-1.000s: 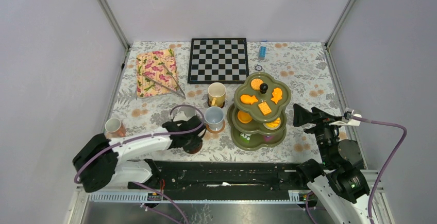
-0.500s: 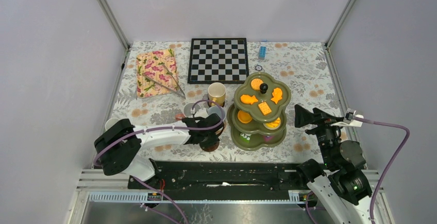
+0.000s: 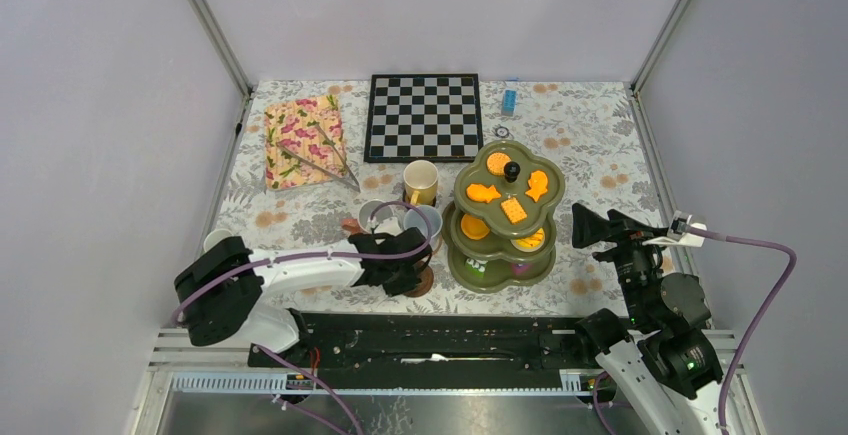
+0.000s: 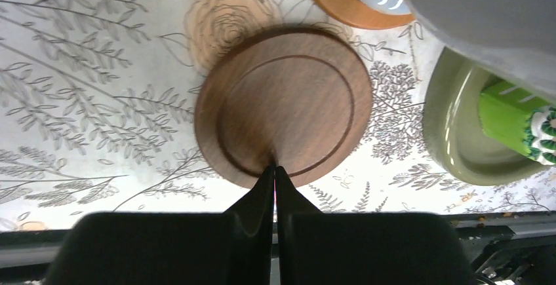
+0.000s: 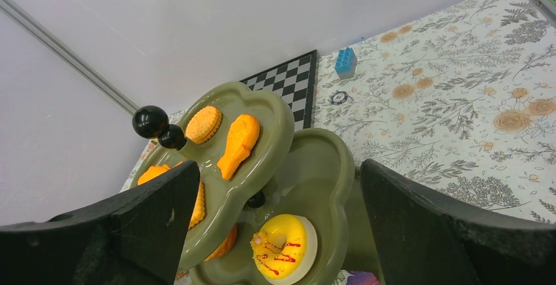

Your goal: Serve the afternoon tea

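Nearest, the left tool (image 4: pixel 274 170) is clenched on the near rim of a brown coaster (image 4: pixel 288 101), just left of the stand (image 3: pixel 462 267). Whether the coaster touches the surface (image 3: pixel 600 135) cannot be told. The right tool (image 5: pixel 278 170) is spread wide with nothing gripped, to the right of the stand. Behind the brown coaster a blue mug (image 3: pixel 428 221) is set on an orange coaster (image 4: pixel 328 3), partly crossed by a cable (image 3: pixel 300 254). A white mug (image 3: pixel 370 213) beside it is half hidden. Another mug (image 3: pixel 214 241) at the left is mostly covered by the arm. The stand's lower tiers are largely hidden under the top one. Farther back a cream mug (image 3: pixel 421 182) is seen, then the chessboard (image 3: pixel 423 117).
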You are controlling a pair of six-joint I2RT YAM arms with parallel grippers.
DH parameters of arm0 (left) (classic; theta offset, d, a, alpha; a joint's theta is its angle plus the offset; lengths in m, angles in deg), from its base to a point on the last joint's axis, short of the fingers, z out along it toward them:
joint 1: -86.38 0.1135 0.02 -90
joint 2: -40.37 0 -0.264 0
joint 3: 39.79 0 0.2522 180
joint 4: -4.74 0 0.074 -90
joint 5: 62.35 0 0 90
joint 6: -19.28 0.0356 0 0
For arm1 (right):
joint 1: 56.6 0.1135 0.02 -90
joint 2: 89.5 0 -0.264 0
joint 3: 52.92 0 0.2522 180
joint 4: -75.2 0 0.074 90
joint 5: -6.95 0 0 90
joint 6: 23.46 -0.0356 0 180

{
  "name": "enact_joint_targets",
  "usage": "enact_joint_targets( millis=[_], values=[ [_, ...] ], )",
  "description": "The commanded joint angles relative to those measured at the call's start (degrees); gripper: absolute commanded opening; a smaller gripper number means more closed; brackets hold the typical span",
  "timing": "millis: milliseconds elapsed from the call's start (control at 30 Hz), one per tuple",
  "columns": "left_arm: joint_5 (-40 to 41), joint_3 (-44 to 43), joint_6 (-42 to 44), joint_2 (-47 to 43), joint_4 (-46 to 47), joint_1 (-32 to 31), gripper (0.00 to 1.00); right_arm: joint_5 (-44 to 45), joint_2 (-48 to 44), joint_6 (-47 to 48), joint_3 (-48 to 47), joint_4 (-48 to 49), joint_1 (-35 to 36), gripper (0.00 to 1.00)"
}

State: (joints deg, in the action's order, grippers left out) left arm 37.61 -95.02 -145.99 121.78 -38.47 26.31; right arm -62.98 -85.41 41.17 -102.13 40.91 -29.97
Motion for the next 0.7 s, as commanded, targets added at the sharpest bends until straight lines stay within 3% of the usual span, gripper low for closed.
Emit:
enact_joint_targets(
  millis=[0, 333, 667],
  values=[
    [2.48, 0.29, -1.20, -2.54, -4.25, -0.31, 0.01, 0.05, 0.60, -0.53, -0.83, 1.76, 0.26, 0.98],
    [7.21, -4.35, 2.53, -2.28, -7.48, -0.39, 0.15, -0.26, 1.64, -0.73, -0.45, 2.86, 0.27, 0.98],
    [10.19, -5.21, 12.34, -12.60, -3.55, -0.40, 0.61, -0.54, 2.62, -0.87, 0.69, 4.36, 0.26, 0.98]
  ],
)
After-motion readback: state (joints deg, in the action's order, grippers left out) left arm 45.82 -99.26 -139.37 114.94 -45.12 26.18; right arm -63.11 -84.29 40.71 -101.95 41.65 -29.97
